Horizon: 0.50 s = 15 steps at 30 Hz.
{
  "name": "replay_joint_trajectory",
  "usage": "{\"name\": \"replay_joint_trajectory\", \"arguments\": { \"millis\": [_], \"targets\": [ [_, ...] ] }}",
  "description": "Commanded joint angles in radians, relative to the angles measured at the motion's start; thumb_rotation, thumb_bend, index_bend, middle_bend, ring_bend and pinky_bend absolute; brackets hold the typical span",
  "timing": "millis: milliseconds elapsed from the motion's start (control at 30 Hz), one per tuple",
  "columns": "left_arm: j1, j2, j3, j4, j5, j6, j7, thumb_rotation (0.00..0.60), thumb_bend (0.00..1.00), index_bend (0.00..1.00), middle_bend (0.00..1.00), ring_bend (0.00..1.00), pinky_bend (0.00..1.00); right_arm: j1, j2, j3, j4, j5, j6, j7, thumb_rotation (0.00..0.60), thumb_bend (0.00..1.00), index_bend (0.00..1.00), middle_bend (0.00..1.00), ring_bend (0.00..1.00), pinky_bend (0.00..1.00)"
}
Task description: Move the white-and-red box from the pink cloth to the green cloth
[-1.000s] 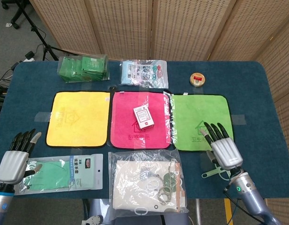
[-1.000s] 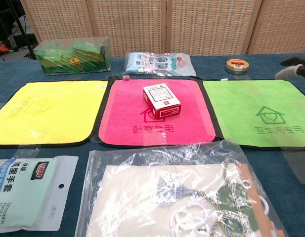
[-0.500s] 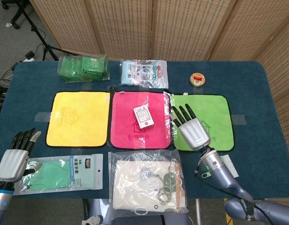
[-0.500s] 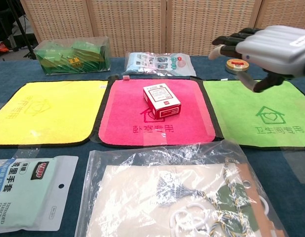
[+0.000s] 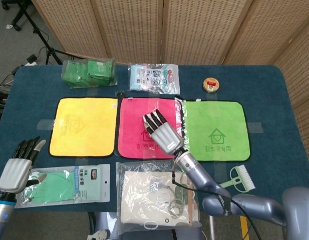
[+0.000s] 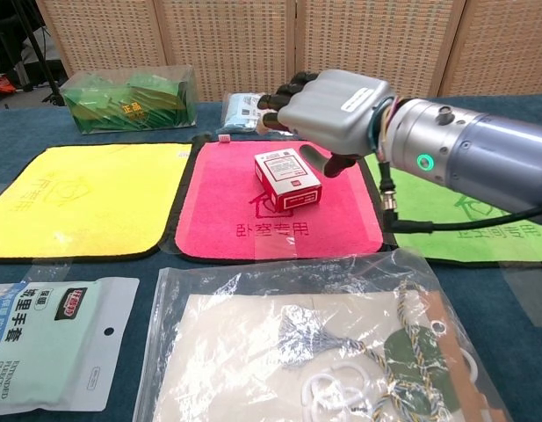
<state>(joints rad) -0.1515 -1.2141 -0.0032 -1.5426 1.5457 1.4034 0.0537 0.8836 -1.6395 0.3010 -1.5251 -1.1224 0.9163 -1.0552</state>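
The white-and-red box [image 6: 288, 179] lies on the pink cloth [image 6: 227, 220], in the middle of its far half. My right hand [image 6: 328, 112] hovers just above and behind the box, fingers spread, holding nothing. In the head view the same right hand [image 5: 162, 133] covers the box, which is hidden there, over the pink cloth [image 5: 134, 145]. The green cloth [image 5: 214, 130] lies right of the pink one and is bare. My left hand [image 5: 19, 165] rests open at the table's near left, above a glove packet.
A yellow cloth [image 5: 84, 125] lies left of the pink one. At the back stand a green packet [image 5: 89, 72], a clear pouch [image 5: 153, 77] and a round tin [image 5: 211, 84]. Near the front are a glove packet [image 5: 69, 184], a plastic bag [image 5: 157, 192] and a small brush [image 5: 239, 178].
My right hand has swept left from the table's near right, across the green cloth, to above the box on the pink cloth. The box and the left hand have stayed put.
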Motion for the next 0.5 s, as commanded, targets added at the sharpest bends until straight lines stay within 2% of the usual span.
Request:
{"name": "replay_joint_trajectory", "arguments": {
  "millis": [33,500],
  "targets": [
    [-0.001,-0.001,0.000,0.002,-0.001,-0.002,-0.003,0.600,0.16,0.00,0.00,0.00,0.00,0.030,-0.031,-0.001,0.029,0.027,-0.013,-0.017,0.600,0.72,0.15,0.04,0.00,0.00],
    [-0.013,-0.005,-0.005,0.023,-0.033,-0.037,-0.026,0.600,0.16,0.00,0.00,0.00,0.00,0.166,-0.177,-0.006,0.259,0.154,-0.093,-0.007,0.600,0.72,0.15,0.04,0.00,0.00]
  ]
}}
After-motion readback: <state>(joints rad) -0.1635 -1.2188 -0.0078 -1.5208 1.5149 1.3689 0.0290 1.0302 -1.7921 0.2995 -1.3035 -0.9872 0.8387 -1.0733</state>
